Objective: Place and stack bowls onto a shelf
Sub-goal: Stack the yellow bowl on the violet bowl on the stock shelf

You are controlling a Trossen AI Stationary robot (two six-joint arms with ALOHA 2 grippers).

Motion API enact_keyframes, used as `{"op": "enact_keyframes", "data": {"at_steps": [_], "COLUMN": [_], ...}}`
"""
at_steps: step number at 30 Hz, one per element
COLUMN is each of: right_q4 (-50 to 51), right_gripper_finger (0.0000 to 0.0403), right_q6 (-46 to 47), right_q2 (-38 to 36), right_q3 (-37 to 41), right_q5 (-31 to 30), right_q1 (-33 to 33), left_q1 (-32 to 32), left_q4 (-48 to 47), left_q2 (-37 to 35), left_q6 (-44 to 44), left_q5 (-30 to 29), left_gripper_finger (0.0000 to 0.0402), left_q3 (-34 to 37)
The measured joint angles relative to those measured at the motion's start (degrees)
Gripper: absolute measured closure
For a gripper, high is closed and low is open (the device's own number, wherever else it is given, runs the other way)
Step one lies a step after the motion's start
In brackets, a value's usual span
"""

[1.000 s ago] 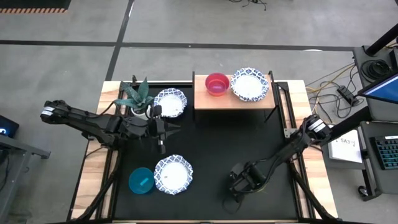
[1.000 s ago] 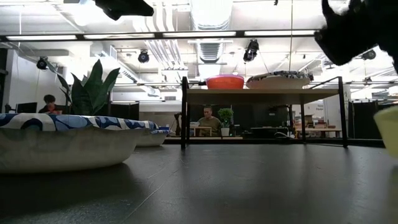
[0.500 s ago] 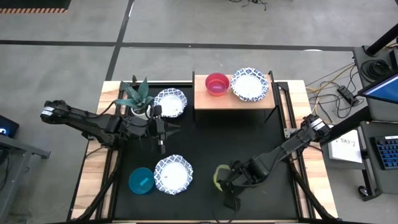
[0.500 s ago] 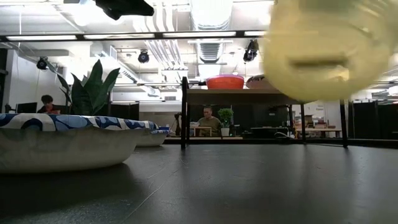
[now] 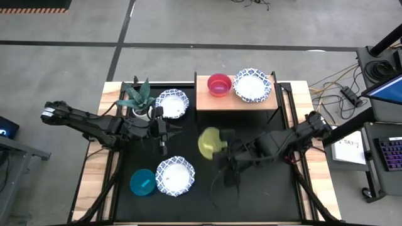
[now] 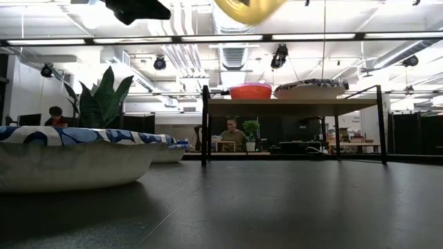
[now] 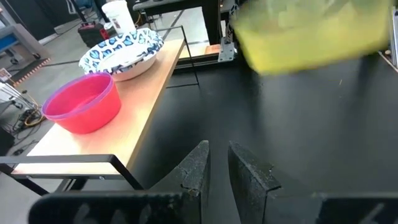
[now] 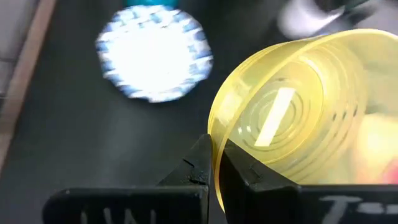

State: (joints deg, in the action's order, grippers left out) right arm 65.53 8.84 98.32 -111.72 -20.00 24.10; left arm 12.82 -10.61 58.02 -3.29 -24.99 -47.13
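Observation:
My right gripper (image 5: 220, 148) is shut on the yellow-green bowl (image 5: 209, 143), held high over the middle of the table; the bowl also shows at the top of the low view (image 6: 249, 8). The light-wood shelf (image 5: 235, 102) at the far side carries a red bowl (image 5: 219, 84) and a white blue-rimmed bowl (image 5: 252, 85). Two more white blue-rimmed bowls rest on the tabletop, one beside the plant (image 5: 172, 103) and one near the front (image 5: 174, 176), next to a teal bowl (image 5: 143, 182). My left gripper (image 5: 169, 130) hovers shut and empty left of centre. My right gripper pinches the yellow-green bowl's rim (image 8: 219, 134), one finger inside the bowl and one outside. The fingers come from the table's right side. The bowl is lifted clear of the table and tipped on its side, its opening facing toward the gripper.
A white pot with a green spiky plant (image 5: 138, 97) stands at the far left of the table. Dark rails (image 5: 289, 110) run beside the shelf on the right. Bare black tabletop (image 5: 264, 188) lies at the front right.
My right gripper has gone up and toward the table's left and far edges with the yellow-green bowl. The bowl has been lifted from the near right of the table and now hangs high over the middle, tipped on its side.

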Motion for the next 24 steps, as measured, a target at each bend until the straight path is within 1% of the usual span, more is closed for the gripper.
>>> {"op": "enact_keyframes", "data": {"at_steps": [3,5,9,15,19,24], "right_q4": [2.95,4.21,5.11,5.35,5.74,5.91], "right_gripper_finger": [0.0394,0.0394,0.0394,0.0394,0.0394,0.0394], "right_q6": [-6.75,-10.3,-16.03,-23.99,-27.68,-29.07], "right_q2": [-0.02,-0.02,-0.04,-0.04,-0.01,0.04], "right_q3": [-4.03,-6.23,-9.25,-10.52,-10.24,-9.97], "right_q5": [-4.57,-6.08,-6.15,-5.99,-2.45,6.8], "right_q1": [-2.9,-5.57,-12.15,-22.76,-30.07,-37.59], "left_q1": [0.0,0.0,0.0,0.0,0.01,0.0], "left_q4": [-0.55,-0.82,-1.91,-4.25,-5.97,-7.42], "left_q2": [0.0,0.0,-0.2,-1.92,-2.73,-2.91], "left_q6": [0.68,0.84,0.86,1.35,2.14,2.43], "left_q5": [0.0,0.0,0.0,-0.96,-3.06,-3.13], "left_gripper_finger": [0.0362,0.0362,0.0362,0.0362,0.0362,0.0362], "left_q3": [0.0,0.0,0.02,0.04,0.04,0.07]}}
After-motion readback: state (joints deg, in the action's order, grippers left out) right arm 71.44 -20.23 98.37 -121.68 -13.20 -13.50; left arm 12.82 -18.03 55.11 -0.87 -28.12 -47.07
